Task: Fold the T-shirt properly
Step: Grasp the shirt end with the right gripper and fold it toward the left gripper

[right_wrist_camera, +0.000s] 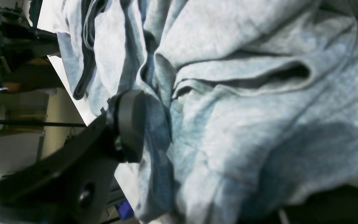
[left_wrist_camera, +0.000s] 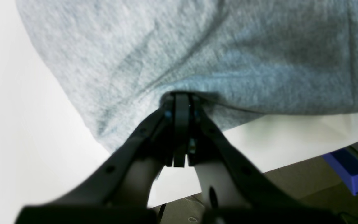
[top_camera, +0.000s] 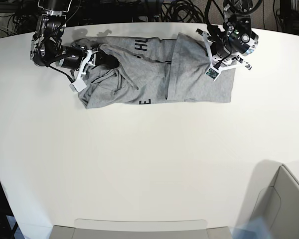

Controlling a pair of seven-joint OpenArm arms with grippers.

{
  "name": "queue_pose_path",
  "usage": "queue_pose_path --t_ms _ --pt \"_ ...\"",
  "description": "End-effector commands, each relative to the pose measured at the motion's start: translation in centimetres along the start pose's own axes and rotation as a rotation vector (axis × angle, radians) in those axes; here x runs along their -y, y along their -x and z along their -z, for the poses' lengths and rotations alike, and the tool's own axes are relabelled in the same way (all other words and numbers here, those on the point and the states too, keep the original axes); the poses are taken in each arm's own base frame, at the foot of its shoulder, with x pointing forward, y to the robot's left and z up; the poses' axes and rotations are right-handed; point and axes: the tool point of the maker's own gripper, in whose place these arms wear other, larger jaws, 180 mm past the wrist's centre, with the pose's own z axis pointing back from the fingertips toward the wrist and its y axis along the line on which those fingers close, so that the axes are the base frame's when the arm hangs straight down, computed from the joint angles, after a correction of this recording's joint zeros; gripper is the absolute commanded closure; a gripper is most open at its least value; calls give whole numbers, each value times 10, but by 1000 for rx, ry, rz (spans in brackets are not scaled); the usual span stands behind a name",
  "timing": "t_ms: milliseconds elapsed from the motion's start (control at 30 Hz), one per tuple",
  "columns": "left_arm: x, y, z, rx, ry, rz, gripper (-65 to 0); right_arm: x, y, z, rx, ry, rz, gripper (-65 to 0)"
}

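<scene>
Up close, the left gripper (left_wrist_camera: 182, 101) is pinching its jaws tight on a fold of the T-shirt (top_camera: 159, 74), which is lying crumpled along the far edge of the white table (top_camera: 149, 164). Over at the other end, the right gripper (right_wrist_camera: 154, 124) is digging into bunched fabric, but honestly can't tell if it's clamped or not.

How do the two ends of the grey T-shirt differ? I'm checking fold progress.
The light heather-grey cotton T-shirt lies smooth and flat at the end by the left tool, bunched and creased at the end by the right tool. Black lettering shows toward the bunched end; the flat end is plain. Only the flat end is pinched by a tool on the white table.
</scene>
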Motion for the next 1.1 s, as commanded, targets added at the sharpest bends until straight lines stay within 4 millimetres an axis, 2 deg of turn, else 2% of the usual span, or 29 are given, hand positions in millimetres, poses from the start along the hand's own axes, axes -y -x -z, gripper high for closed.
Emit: queue_pose_path --t_ms 0,67,133,200,300,500,700,767,867,967,1067 --pt "-4 -5 -3 23 -11 0 0 15 31 1 -162 76 -13 -274" --pt "-4 -4 -3 21 -12 -2 0 17 32 4 -177 95 -15 -269" --pt "-4 -4 -3 19 -12 -2 0 24 34 4 -215 138 -29 -222" --pt "-4 -3 -3 16 -12 -2 0 32 33 3 -236 184 -37 -135" --pt "-4 -3 -3 14 -13 -2 0 52 25 -10 -247 285 -35 0" --pt "-5 -3 -3 13 -14 -4 0 73 2 -28 -246 392 -59 0" --pt "-5 -1 -4 10 -16 -5 0 105 -26 -83 -177 531 -60 0" --pt "-11 2 -5 5 -29 -21 0 103 -39 -95 -152 572 -105 0" --pt "-29 13 -8 -13 -71 -74 0 88 -63 -110 -102 630 -203 0" --pt "-41 21 -11 -25 -101 -111 0 63 -79 -100 -101 626 -327 0" --pt "-54 28 -14 -40 -130 -104 0 38 -87 -82 -97 602 -371 0"
